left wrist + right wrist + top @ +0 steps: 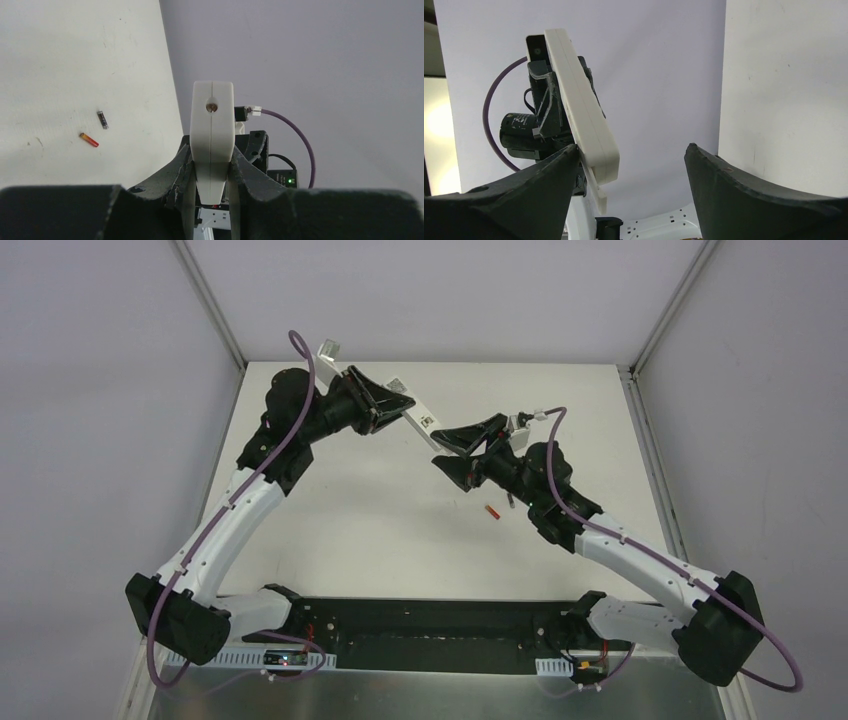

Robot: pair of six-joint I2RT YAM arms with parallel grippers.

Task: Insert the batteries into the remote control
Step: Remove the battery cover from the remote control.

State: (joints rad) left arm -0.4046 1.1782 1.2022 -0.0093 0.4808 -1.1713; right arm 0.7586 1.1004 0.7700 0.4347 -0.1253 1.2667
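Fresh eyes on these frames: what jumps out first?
The white remote control, clamped in the left gripper, is held above the table, far middle. The right gripper faces it, fingers wide apart, one finger beside the remote's end. The red-orange battery and dark battery lie loose on the table.

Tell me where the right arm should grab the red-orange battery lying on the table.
Grip the red-orange battery across its middle, coming straight down from above and closing on its long sides. It lies flat on the table, a slim cylinder, and the dark battery lies apart, likely leaving room.
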